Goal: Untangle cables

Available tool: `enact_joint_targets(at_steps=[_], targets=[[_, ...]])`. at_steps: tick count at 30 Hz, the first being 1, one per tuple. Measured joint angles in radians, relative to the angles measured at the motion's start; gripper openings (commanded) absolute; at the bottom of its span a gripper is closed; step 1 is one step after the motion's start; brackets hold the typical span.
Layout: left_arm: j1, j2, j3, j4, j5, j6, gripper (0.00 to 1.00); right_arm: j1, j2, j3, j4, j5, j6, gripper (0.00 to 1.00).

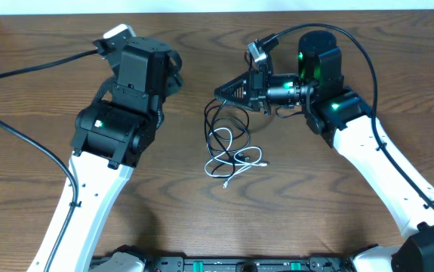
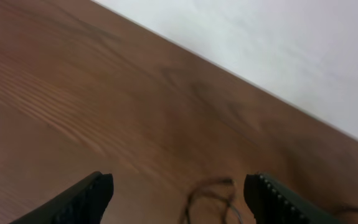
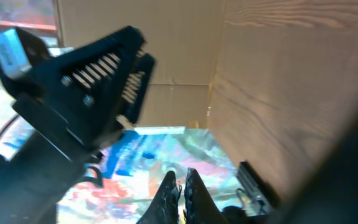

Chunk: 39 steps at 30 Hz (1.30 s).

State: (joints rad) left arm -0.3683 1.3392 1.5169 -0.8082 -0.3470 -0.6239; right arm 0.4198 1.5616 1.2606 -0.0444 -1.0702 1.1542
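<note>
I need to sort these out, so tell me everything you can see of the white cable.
The white cable is a thin, flexible cord lying flat on the wooden table in loose curves. It sits at the near end of the tangle, crossing loops of the black cables. Nothing else touches it.

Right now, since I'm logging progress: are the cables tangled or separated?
Tangled. The overhead view shows the cables in one small bundle on the table, black and white loops crossing each other.
</note>
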Motion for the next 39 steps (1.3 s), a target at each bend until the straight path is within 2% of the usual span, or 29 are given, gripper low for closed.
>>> enact_joint_targets(at_steps=[7,15,22,28,33,36,39], targets=[[0.0,0.0,0.0,-0.058,0.299,0.026,0.73,-0.003,0.0,0.0,0.151,-0.001,0.121,0.01],[0.0,0.0,0.0,-0.04,0.604,0.26,0.77,-0.044,0.0,0.0,0.091,0.153,0.163,0.01],[0.0,0.0,0.0,-0.02,0.747,0.478,0.77,-0.066,0.0,0.0,-0.051,0.275,0.248,0.01],[0.0,0.024,0.0,-0.012,0.798,0.555,0.76,-0.068,0.0,0.0,-0.045,0.256,0.307,0.01],[0.0,0.079,0.0,0.02,0.844,0.581,0.61,-0.068,0.0,0.0,-0.027,0.209,0.338,0.01],[0.0,0.093,0.0,0.041,0.882,0.589,0.57,-0.068,0.0,0.0,-0.026,0.193,0.347,0.01],[0.0,0.093,0.0,0.047,0.902,0.596,0.49,-0.068,0.0,0.0,-0.025,0.168,0.351,0.01]])
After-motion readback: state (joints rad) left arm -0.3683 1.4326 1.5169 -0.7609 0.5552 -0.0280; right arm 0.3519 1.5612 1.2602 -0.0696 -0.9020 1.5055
